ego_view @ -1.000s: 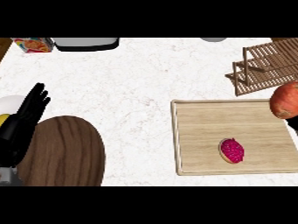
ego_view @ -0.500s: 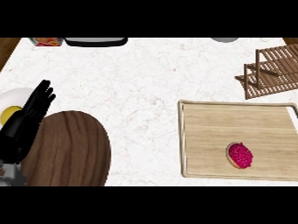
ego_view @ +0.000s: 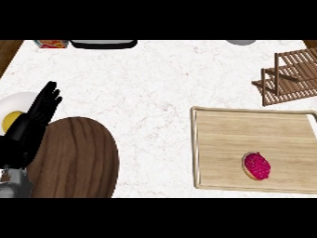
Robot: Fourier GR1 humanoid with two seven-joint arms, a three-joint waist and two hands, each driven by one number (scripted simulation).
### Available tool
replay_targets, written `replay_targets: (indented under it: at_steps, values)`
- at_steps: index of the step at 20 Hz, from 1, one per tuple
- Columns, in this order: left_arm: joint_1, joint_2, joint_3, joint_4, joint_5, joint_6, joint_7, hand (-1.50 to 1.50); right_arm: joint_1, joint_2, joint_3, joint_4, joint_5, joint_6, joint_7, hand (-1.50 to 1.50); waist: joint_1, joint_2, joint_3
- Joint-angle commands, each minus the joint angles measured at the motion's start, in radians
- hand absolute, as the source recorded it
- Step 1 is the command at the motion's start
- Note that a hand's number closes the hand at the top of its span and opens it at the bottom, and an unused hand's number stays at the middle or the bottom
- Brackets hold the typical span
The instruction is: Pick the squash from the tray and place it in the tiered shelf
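The light wooden tray (ego_view: 229, 135) lies on the white marbled table (ego_view: 140, 83). The brown slatted tiered shelf (ego_view: 301, 74) stands just behind the tray's far right corner. No squash shows anywhere, so I cannot tell where it is. The tray carries only a small round pink-topped pastry (ego_view: 257, 166). The black left robot hand (ego_view: 34, 118) rests well to the left of the tray, fingers straight, holding nothing. The right robot hand is almost out of view. The shelf, I judge, is nearer the right arm.
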Motion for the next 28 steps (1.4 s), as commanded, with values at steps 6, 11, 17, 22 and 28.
replay_targets:
  at_steps: [6,11,17,22,28]
  values:
    - [-0.019,0.001,-0.015,-0.025,-0.005,-0.005,0.017,0.0,0.074,-0.442,0.207,0.026,0.563,0.095,-0.21,1.5,0.034,0.022,-0.002]
    - [-0.026,-0.002,-0.004,0.009,0.003,-0.015,-0.005,0.0,-0.003,-0.458,0.246,0.311,0.684,-0.09,-0.442,1.5,0.031,0.013,0.0]
    - [-0.005,-0.048,-0.046,-0.024,-0.035,0.02,0.015,0.0,-0.182,-0.455,0.276,0.545,0.695,-0.179,-0.618,1.5,0.02,0.006,0.0]
    - [-0.002,-0.035,-0.019,0.051,-0.028,-0.01,-0.057,0.0,-0.302,-0.441,0.246,0.774,0.599,-0.113,-0.737,1.5,0.02,0.008,-0.001]
    - [-0.044,0.001,0.01,0.008,-0.005,-0.021,0.038,0.0,-0.327,-0.466,0.382,0.874,0.718,-0.039,-0.827,1.5,0.023,0.008,-0.001]
